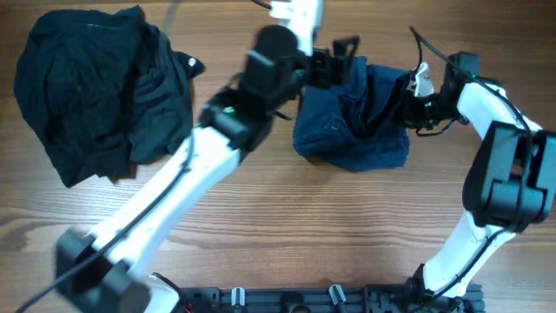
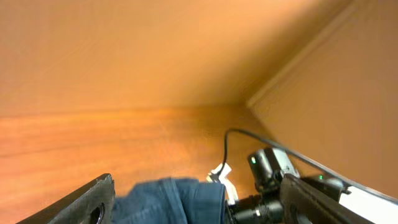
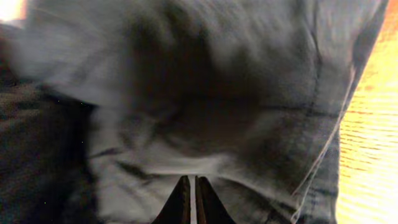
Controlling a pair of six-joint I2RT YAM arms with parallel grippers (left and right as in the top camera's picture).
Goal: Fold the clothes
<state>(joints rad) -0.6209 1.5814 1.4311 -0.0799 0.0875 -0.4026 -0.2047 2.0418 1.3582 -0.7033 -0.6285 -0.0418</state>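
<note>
While the blue denim garment (image 1: 352,130) is lying in a crumpled heap near the middle of the table's (image 1: 287,226) far edge, both arms are reaching in over it. The heap is sitting only slightly broader along the far edge than it is deep, so no clear long axis is showing. Its rounded lower edge is facing the near edge.

The left gripper (image 1: 346,59) is hovering over the far left part of the heap. In the left wrist view its fingers (image 2: 93,205) are standing wide apart, with a fold of denim (image 2: 174,199) showing low between them; whether either is touching the cloth cannot be told.

The right gripper (image 1: 415,103) is sitting at the heap's right end. In the right wrist view its fingers (image 3: 180,202) are drawn almost together, with only a thin sliver between them, and blurred denim (image 3: 217,93) is filling the frame. Whether any cloth is caught between them cannot be told.

A separate pile of black clothes (image 1: 95,87) is lying at the far left corner, well apart from the denim.
</note>
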